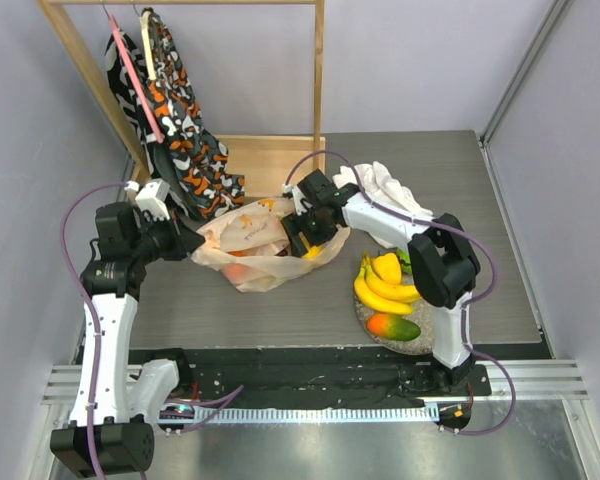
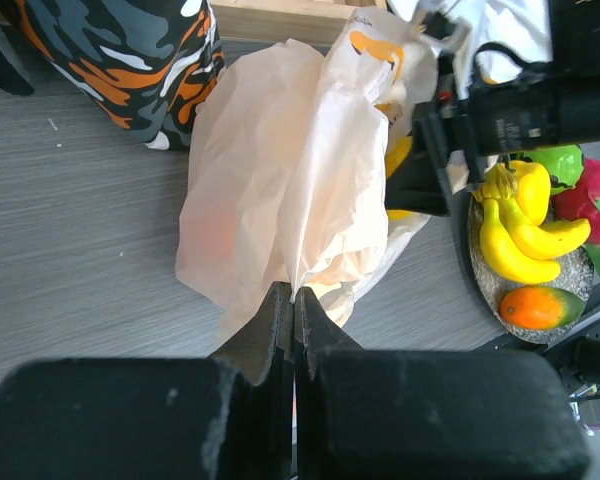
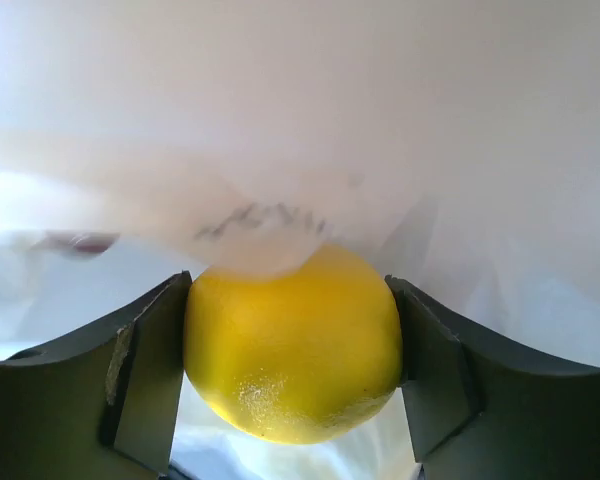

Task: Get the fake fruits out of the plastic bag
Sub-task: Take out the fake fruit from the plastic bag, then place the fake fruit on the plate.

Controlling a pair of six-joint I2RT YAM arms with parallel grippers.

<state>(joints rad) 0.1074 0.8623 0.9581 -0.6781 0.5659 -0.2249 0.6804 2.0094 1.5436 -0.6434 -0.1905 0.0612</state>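
**2 grippers at 1 bag, a yellow fruit in hand**

The plastic bag (image 1: 242, 232) lies crumpled mid-table, its pale peach film slumped between both arms. The left gripper (image 2: 293, 296) has its jaws pressed together on a fold at the bag's near edge. The right gripper (image 3: 292, 352), buried under the film at the bag's other end, clamps a yellow round fruit (image 3: 292, 360) between both fingers, jaws parted only as wide as the fruit. An orange fruit (image 1: 237, 271) shows dimly through the bag. Just right of the bag, a speckled plate (image 1: 364, 317) holds a banana bunch (image 1: 383, 283) and a mango (image 1: 393, 326); the left wrist view adds a lime (image 2: 557, 162) and a dragon fruit (image 2: 598, 195) there. Behind the bag, patterned fabric (image 1: 185, 140) hangs from a wooden frame (image 1: 319, 70), with a white cloth (image 1: 390, 185) beside it.
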